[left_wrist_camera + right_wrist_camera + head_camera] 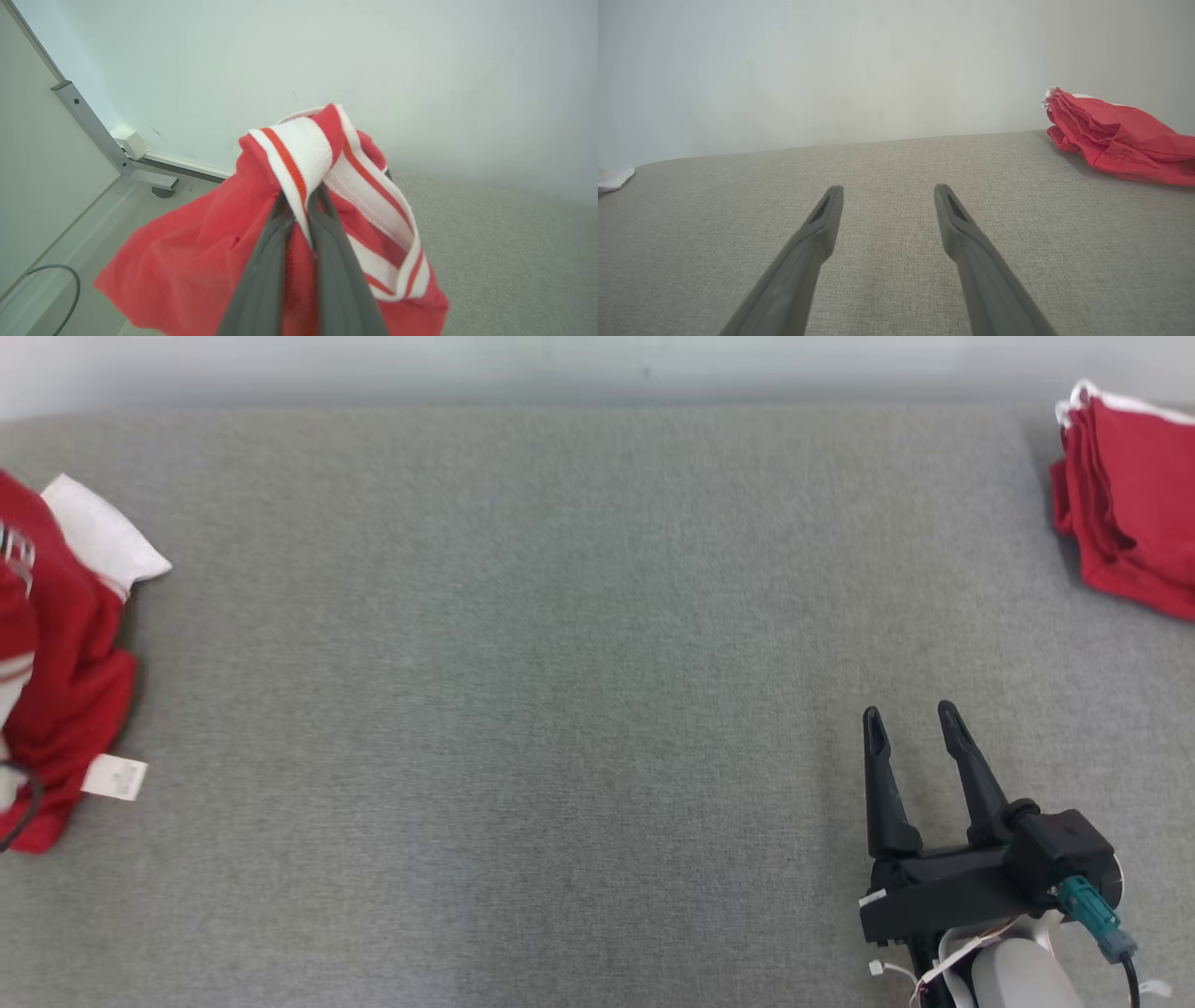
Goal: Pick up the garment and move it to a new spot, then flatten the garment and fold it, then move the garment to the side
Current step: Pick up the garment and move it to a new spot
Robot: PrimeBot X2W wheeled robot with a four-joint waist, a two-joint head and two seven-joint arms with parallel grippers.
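We see left end effector (pixel 301 198) clamped on ribbed white-striped trim of crumpled red garment (pixel 187 261) at left edge of grey woven table (pixel 560 663); right end effector (pixel 910 711), fingers apart, over table.

A grey fabric surface (pixel 560 709) spans the head view. A folded red pile (pixel 1134 513) lies on it at the upper right of the frame, below a pale wall (pixel 560 364). In the left wrist view, a metal rail (pixel 91 123) slants across the upper left and a dark cable (pixel 77 289) curves at the lower left.
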